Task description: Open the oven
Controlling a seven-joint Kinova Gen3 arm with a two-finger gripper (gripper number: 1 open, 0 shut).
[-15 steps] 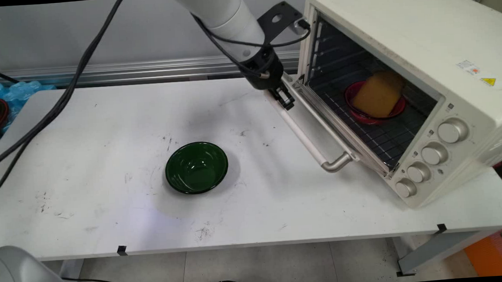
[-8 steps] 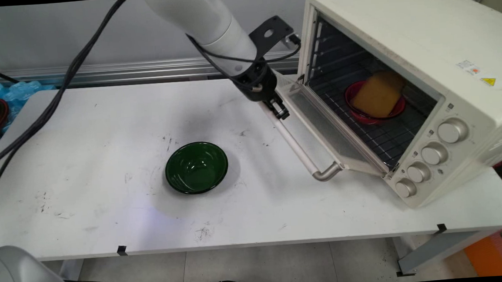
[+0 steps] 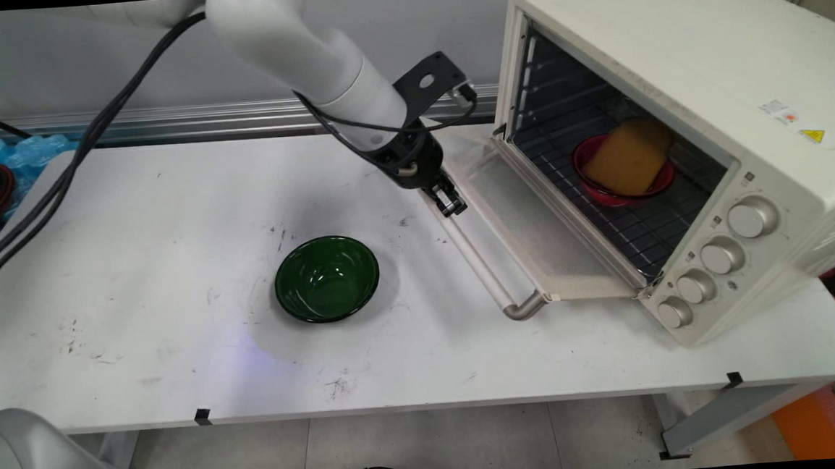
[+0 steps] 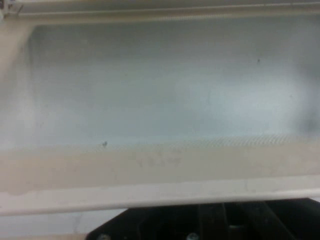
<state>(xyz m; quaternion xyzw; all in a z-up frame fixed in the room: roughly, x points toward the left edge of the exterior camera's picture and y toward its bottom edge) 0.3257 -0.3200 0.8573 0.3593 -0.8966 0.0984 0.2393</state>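
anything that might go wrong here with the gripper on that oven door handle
The gripper sits at the far end of the door handle, not its middle, so the pull is off-centre and the fingers may slip off the bar. The oven door hangs part open; if it drops freely, the jolt could shake the toaster oven and shift the yellow block leaning in the red bowl. The green bowl looks safely apart.

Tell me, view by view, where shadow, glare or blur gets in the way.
Main view: sharp; soft shadow on the table around the green bowl; the oven interior is dark but the red dish reads. Hand view: blurred, filled by the pale oven door; the claw shows only as dark linkage.
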